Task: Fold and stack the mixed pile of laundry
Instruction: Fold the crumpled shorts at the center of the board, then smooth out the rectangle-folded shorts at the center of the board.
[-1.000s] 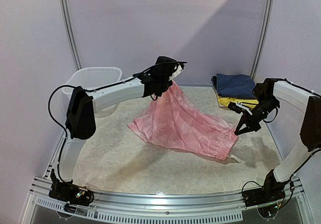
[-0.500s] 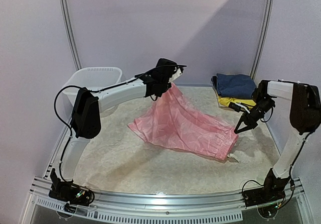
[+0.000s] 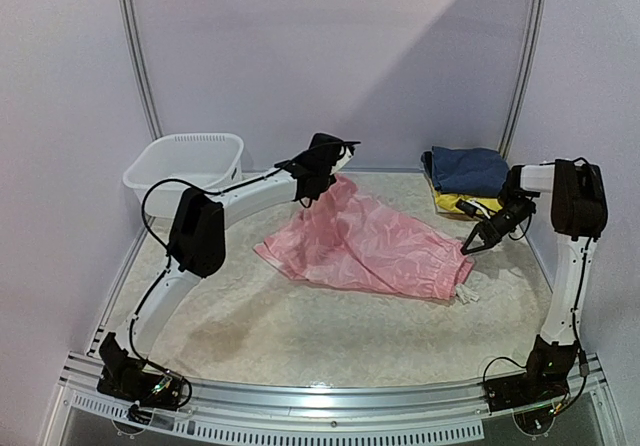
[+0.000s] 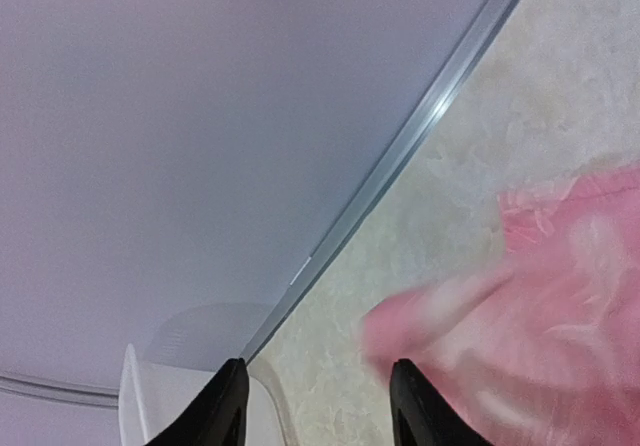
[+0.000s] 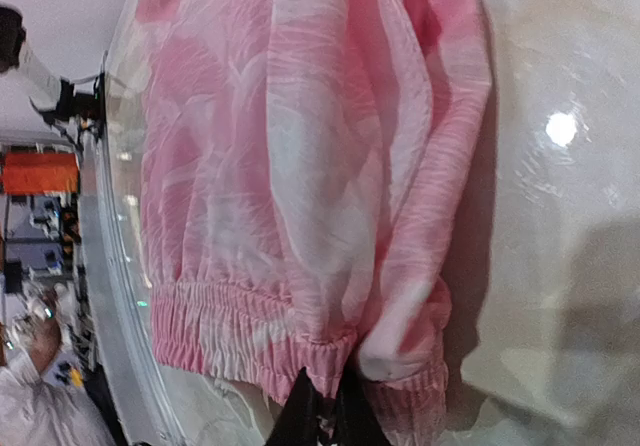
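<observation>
Right pincer [image 5: 325,413] pinches the elastic hem [image 5: 240,331] of the thin pink crinkly garment [image 3: 372,251] on the table [image 3: 250,331]; left pincer [image 4: 320,406] hangs parted.

Arm links [image 3: 250,188]: white rounded tubes
Joints [image 3: 196,231]: black boxy housings
Cables [image 3: 143,214]: thin black loops
Left claw [image 4: 318,406]: black tapered fingers [image 4: 222,406]
Right claw [image 5: 322,411]: black, narrow

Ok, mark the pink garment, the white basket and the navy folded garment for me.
pink garment [image 3: 370,248]: top view, middle of the spread cloth.
white basket [image 3: 190,154]: top view, its inner wall.
navy folded garment [image 3: 470,171]: top view, upper face.
</observation>
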You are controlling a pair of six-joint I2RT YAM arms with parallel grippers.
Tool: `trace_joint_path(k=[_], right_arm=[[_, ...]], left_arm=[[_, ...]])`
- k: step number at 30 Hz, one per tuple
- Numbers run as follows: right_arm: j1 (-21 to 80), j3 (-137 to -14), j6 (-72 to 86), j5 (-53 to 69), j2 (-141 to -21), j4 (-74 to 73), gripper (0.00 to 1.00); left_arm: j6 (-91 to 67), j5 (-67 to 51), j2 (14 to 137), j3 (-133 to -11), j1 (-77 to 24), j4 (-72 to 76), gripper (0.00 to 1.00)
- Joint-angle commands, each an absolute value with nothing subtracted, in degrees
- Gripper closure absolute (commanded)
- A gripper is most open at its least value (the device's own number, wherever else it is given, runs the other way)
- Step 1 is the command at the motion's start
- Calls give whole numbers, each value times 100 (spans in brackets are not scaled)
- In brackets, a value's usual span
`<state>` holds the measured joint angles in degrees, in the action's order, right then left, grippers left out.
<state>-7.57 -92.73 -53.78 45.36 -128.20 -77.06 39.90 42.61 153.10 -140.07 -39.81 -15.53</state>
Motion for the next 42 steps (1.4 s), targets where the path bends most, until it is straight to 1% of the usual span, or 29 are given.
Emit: trace_joint_path(k=[1,2,3,4,6,9,11,14,15,18,20,24,27,32,36,39,42], right_arm=[[-860,-9440,-4765,4930,-13070,-8153,79],[-894,-9348,-4659,4913,-12938,-8032,73],[-929,-9238,-4481,4853,-12792,-7866,68],[-961,-9114,-4383,4787,-12512,-7724,65],[-1006,-8843,-4209,4593,-12100,-7468,62],[-1024,-8372,-3948,4206,-11356,-6994,61],[-1015,-8046,-3772,3949,-10892,-6689,60],[-1018,-7660,-3610,3543,-10348,-6349,59],[-1018,-7577,-3637,3509,-10225,-6307,58],[-1001,-7435,-3811,3638,-9845,-6327,57],[-909,-7367,-4014,3694,-9740,-6374,57],[-504,-7102,-4342,3606,-9711,-6359,58],[-224,-6956,-4370,3463,-9766,-6101,59],[-60,-7203,-4350,3496,-9986,-6047,61],[-44,-7425,-4385,3675,-10275,-6070,62],[-44,-7738,-4433,3849,-10770,-6207,64],[-44,-7909,-4365,3774,-11250,-6116,65]], left_arm=[[3416,4349,15247,-14151,-3849,-1708,40],[3334,4421,15096,-14016,-3862,-1781,35],[3211,4466,14865,-13872,-3866,-1905,32],[2993,4451,14603,-13681,-3875,-2068,30],[2371,4284,13969,-13138,-3889,-2486,27],[1167,3767,12911,-12055,-3878,-3136,27],[480,3175,12160,-11266,-3860,-3428,29],[-369,2296,11428,-10213,-3822,-3580,35],[-712,1869,11273,-9821,-3794,-3604,39],[-1627,1412,11027,-9122,-3642,-3650,47],[-2219,1157,10848,-8570,-3489,-3398,49],[-3066,614,10583,-7487,-3177,-2133,52],[-3462,309,10736,-7224,-2993,-1633,53],[-3727,-170,11155,-7157,-2818,-1069,53],[-3767,-78,11373,-7163,-2730,-923,54],[-3701,-23,11487,-7156,-2716,-869,56],[-3685,-25,11577,-7136,-2707,-840,56]])
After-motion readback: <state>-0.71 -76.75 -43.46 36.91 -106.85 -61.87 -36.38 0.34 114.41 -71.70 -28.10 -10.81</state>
